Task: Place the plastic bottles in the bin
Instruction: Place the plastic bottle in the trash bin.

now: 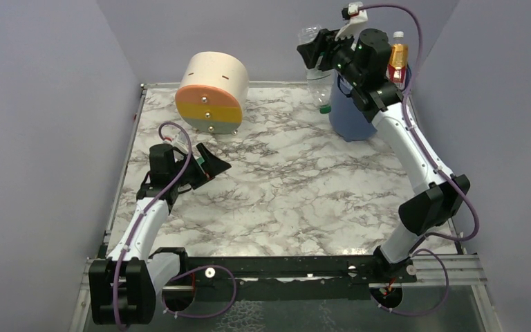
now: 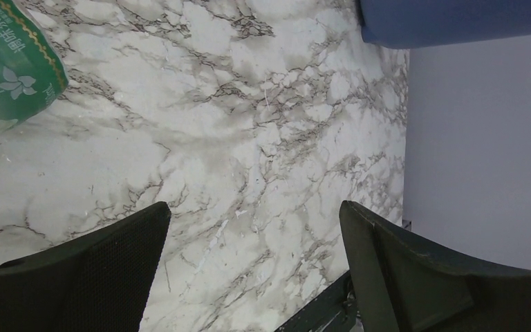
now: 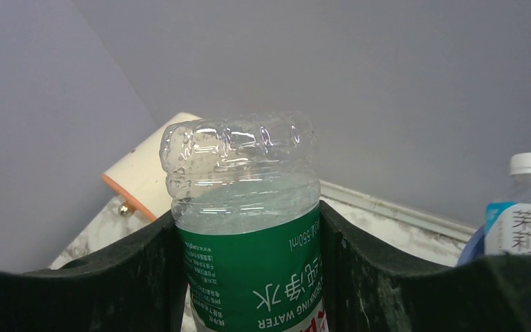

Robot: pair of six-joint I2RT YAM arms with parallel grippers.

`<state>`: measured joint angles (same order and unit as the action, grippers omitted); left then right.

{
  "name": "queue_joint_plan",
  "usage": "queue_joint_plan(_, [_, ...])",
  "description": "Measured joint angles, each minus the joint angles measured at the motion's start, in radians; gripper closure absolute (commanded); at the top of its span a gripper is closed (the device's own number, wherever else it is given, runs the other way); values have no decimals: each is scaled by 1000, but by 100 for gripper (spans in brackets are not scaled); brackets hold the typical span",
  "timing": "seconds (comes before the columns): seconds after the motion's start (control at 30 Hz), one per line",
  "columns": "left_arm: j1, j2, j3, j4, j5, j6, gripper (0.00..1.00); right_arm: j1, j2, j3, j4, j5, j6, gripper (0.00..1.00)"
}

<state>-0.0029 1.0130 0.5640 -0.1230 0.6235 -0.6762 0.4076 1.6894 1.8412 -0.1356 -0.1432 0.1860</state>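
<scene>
Marbled surface point(image 1: 283, 180) lies below the right tool point(image 3: 249, 228), clamped on a green-labelled bottle point(image 3: 238, 159). Likely light, crushable; hold gently mid-body.

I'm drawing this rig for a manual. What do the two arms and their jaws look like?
The left arm and right arm have white shells, black joints and black bases. A purple cable loops along each. The right wrist bears a white bracket and small green lights. The jaws are broad black tapered plates, finely textured inside.
</scene>
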Motion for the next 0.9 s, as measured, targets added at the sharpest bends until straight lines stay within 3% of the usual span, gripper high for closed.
queue_joint_plan(0.47, [-25,-16,0,3,-13,-23,1,-214,-30,-111,320,16,30,49])
queue_joint_plan(0.9, [-31,25,1,17,-27,-24,1,-281,-8,-200,586,84,8,51])
